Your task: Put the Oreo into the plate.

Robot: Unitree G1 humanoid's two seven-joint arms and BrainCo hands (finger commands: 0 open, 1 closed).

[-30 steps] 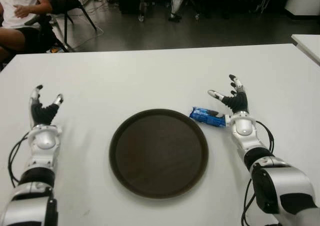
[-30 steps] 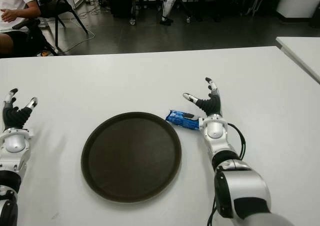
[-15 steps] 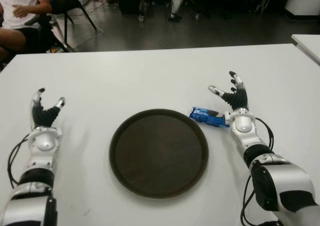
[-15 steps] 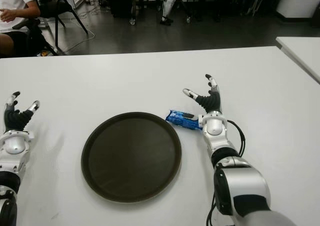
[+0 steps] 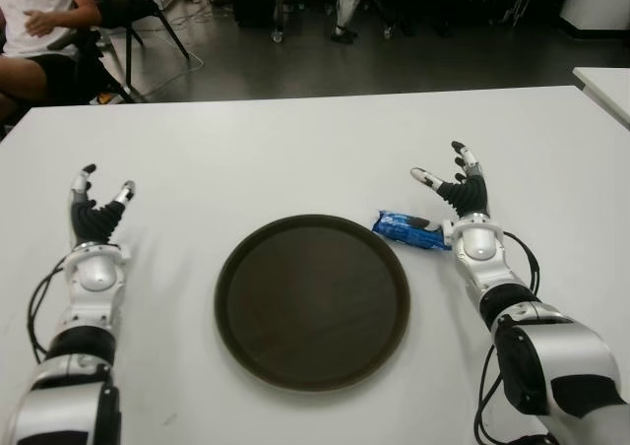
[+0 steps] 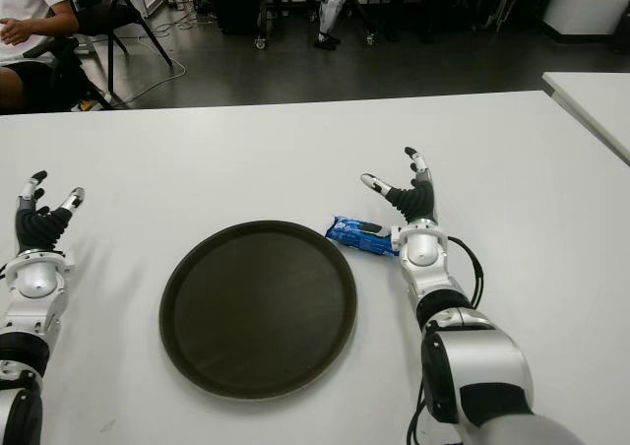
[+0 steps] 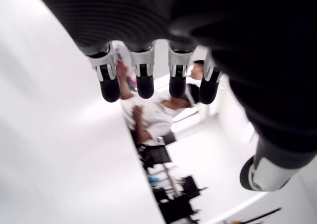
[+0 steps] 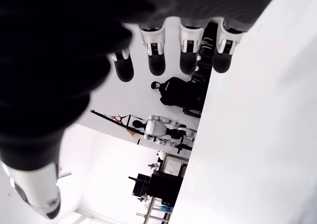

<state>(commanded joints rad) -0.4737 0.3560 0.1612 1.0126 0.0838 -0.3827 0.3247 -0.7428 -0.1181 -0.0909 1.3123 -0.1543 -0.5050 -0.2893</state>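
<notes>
Just off the right rim of the dark round plate, the blue Oreo packet lies flat on the white bench, its long axis running from the plate's rim toward the right hand. That hand shows just beside the packet, fingers spread and holding nothing. The left hand shows toward the bench's left edge, well apart from the plate, fingers likewise extended and empty.
</notes>
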